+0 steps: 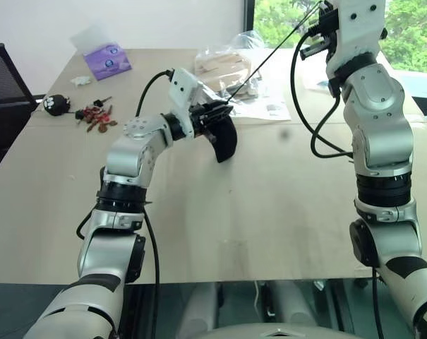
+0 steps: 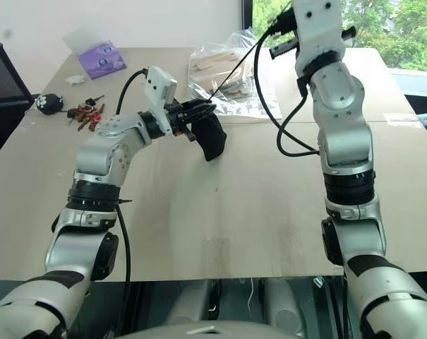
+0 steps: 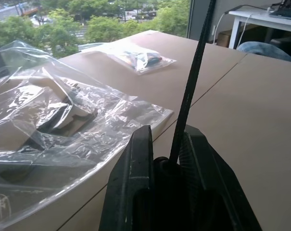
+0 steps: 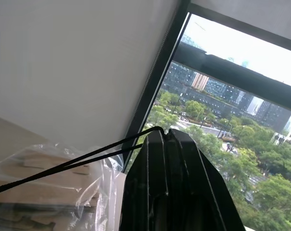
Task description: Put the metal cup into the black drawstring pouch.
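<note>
While clamped, pouch (image 1: 224, 138) in left hand (image 1: 212, 115).

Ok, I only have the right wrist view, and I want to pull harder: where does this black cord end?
Observer: The cord runs taut down to the black drawstring pouch.
Operator: Is anything holding the pouch?
Observer: Yes, the left gripper is clamped on its top end.
Operator: Is it lying on the table?
Observer: It hangs down from that gripper. I cannot tell whether its bottom touches the table.
</note>
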Robot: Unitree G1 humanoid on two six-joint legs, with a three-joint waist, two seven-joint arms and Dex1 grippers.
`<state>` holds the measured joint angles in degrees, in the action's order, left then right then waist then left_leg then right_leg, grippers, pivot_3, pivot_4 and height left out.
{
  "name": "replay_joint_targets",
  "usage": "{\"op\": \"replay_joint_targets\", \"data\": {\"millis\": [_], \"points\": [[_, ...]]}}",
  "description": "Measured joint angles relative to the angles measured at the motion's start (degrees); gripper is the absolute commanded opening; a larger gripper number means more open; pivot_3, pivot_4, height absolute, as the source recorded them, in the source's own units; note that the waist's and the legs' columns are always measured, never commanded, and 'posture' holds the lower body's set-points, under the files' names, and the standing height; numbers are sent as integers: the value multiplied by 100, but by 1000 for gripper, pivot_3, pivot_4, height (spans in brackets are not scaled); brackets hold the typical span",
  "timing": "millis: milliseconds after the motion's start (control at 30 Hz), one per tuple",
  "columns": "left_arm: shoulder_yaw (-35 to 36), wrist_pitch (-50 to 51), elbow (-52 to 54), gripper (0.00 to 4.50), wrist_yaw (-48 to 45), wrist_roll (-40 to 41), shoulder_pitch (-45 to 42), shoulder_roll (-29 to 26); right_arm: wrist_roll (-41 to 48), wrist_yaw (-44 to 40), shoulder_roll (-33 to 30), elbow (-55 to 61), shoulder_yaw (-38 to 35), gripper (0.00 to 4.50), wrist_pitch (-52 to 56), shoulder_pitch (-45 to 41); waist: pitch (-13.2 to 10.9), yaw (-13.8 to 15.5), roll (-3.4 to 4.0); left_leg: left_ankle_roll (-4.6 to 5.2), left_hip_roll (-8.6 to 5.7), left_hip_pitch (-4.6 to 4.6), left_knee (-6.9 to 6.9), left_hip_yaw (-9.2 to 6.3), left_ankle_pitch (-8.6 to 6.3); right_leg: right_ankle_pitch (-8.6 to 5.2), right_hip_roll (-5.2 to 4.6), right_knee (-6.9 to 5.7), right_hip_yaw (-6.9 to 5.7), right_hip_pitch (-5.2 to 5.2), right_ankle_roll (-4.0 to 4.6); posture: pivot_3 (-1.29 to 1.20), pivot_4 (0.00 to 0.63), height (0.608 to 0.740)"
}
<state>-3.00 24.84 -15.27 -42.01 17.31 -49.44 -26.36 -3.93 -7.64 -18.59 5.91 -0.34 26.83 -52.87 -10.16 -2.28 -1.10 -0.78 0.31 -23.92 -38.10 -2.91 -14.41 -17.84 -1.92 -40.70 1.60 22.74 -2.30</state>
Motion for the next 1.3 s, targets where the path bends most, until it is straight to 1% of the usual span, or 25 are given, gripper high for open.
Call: {"op": "replay_joint_targets", "data": {"millis": [133,233,267,300,333,367,433,467,567,600,633,667,700,800,867,900,933,967,1033,1067,1167,1200,1233,1267,1300], "points": [[-581,-641,96,194,20,-673,-98,-55,1,-20,-490,572,-125,0,65,750,0,57,0,5,-4,-8,0,-2,-3,0,-4,13,-4,-1,0,0,150,740],[-1169,-1229,108,194,113,-1296,-69,2,141,-198,-766,915,-425,0,300,1576,0,90,0,8,-5,-8,0,4,-5,0,-4,16,2,-2,0,0,150,740],[-1388,-1409,85,194,167,-1538,11,126,241,-373,-917,1117,-603,0,428,2140,2,125,2,11,-5,-7,1,5,-6,0,-2,16,2,-4,-1,0,150,740],[-1511,-1479,74,194,192,-1647,71,191,291,-459,-963,1211,-700,0,479,2452,2,137,2,12,-4,-7,2,4,-7,0,-2,17,1,-4,-1,0,150,740],[-1715,-1597,54,194,200,-1838,159,313,429,-587,-977,1432,-907,0,597,2978,3,156,3,12,-4,-8,7,2,-7,0,-1,22,0,-5,-1,0,150,740],[-2005,-1719,38,194,169,-2029,415,455,635,-755,-951,1660,-1124,0,789,3758,3,158,8,14,-2,-7,8,6,-8,0,0,26,3,-9,-1,0,150,740],[-2200,-1711,-7,1213,92,-2081,619,603,780,-876,-918,1753,-1259,0,914,4251,0,115,13,16,-3,-6,5,18,-9,0,-1,16,18,-3,-1,0,150,740],[-2235,-1613,-2,1509,14,-2047,695,745,855,-948,-923,1885,-1364,0,928,4549,-1,108,17,22,-3,-5,1,22,-13,0,0,12,23,-1,-1,0,150,740],[-2158,-1186,170,2895,-159,-1768,832,1038,1133,-1221,-922,2278,-1480,0,928,5288,0,52,19,40,0,8,-13,21,-23,-1,11,-7,26,-6,-2,0,150,740],[-2091,-1082,259,3359,-188,-1687,837,1060,1210,-1300,-922,2332,-1481,0,928,5393,-1,29,19,40,0,15,-14,21,-23,-1,12,-9,27,-13,-2,0,150,740],[-1971,-961,377,3600,-219,-1574,843,1084,1283,-1363,-921,2387,-1483,0,924,5482,0,-1,20,40,0,20,-16,21,-23,-1,16,-10,28,-18,-2,0,150,740],[-1750,-721,606,4093,-283,-1320,874,1087,1365,-1446,-922,2448,-1483,0,908,5592,0,-19,20,41,1,22,-17,22,-23,-1,18,-12,32,-18,-2,0,150,740],[-1485,-475,866,4476,-330,-1031,922,1066,1424,-1503,-922,2481,-1487,0,890,5724,1,-23,21,40,6,24,-19,21,-23,-1,20,-14,31,-21,-2,0,150,740],[-809,185,1538,4500,-350,-448,1104,842,1574,-1705,-964,2551,-1487,821,822,6019,2,-18,23,40,8,23,-20,19,-23,-1,18,-13,30,-22,-2,0,150,740],[-425,525,1839,4500,-293,-197,1264,645,1664,-1838,-1006,2630,-1511,1690,783,6226,2,-6,24,39,9,18,-20,14,-22,-1,16,-7,24,-22,-2,0,150,740],[-320,612,1903,4500,-255,-133,1307,619,1689,-1874,-1022,2670,-1527,2031,774,6283,2,4,24,39,8,16,-20,13,-22,-1,13,-6,22,-22,-2,0,150,740],[55,927,2194,4500,-89,95,1545,517,1741,-2001,-1128,2879,-1587,2658,673,6543,2,22,24,39,7,14,-20,11,-22,-1,9,-2,19,-23,-3,0,150,740],[306,1052,2320,4500,10,225,1709,472,1746,-2046,-1172,3002,-1657,3027,612,6685,2,32,24,39,7,14,-20,10,-23,-1,8,1,18,-25,-3,0,150,740],[717,1000,2529,4500,138,362,2115,434,1816,-2132,-1175,3173,-1830,3027,455,6917,3,39,24,39,7,18,-19,10,-23,-1,4,3,18,-29,-3,0,150,740],[972,1036,2680,4500,132,528,2512,297,2001,-2233,-1157,3283,-1980,3027,368,7043,3,23,24,39,9,21,-18,10,-23,-1,6,4,19,-30,-3,0,150,740],[1271,1318,2800,4500,1,823,3144,-23,2582,-2431,-1027,3483,-2255,3027,388,7141,2,34,23,40,11,26,-20,-7,-23,-1,5,3,17,-45,-3,0,150,740],[1414,1299,2928,4500,-141,1000,3413,-102,2783,-2533,-1048,3526,-2300,3553,416,7170,3,42,23,41,10,36,-20,-12,-23,-1,3,10,13,-60,-2,0,150,740],[1500,1270,3050,4500,-226,1103,3619,-157,2871,-2588,-1073,3574,-2336,3837,415,7227,3,49,23,41,9,47,-20,-11,-24,-1,0,14,13,-75,-2,0,150,740],[1618,1217,3184,4500,-341,1229,3918,-213,2942,-2669,-1138,3607,-2366,4347,411,7312,1,66,24,43,9,68,-15,-14,-25,-2,-2,30,11,-104,-2,0,150,740],[1678,1197,3259,4500,-372,1285,4083,-242,2955,-2698,-1175,3611,-2393,4429,406,7402,1,95,23,45,9,88,-10,-17,-27,-2,-2,43,7,-128,-1,0,150,740]]}}
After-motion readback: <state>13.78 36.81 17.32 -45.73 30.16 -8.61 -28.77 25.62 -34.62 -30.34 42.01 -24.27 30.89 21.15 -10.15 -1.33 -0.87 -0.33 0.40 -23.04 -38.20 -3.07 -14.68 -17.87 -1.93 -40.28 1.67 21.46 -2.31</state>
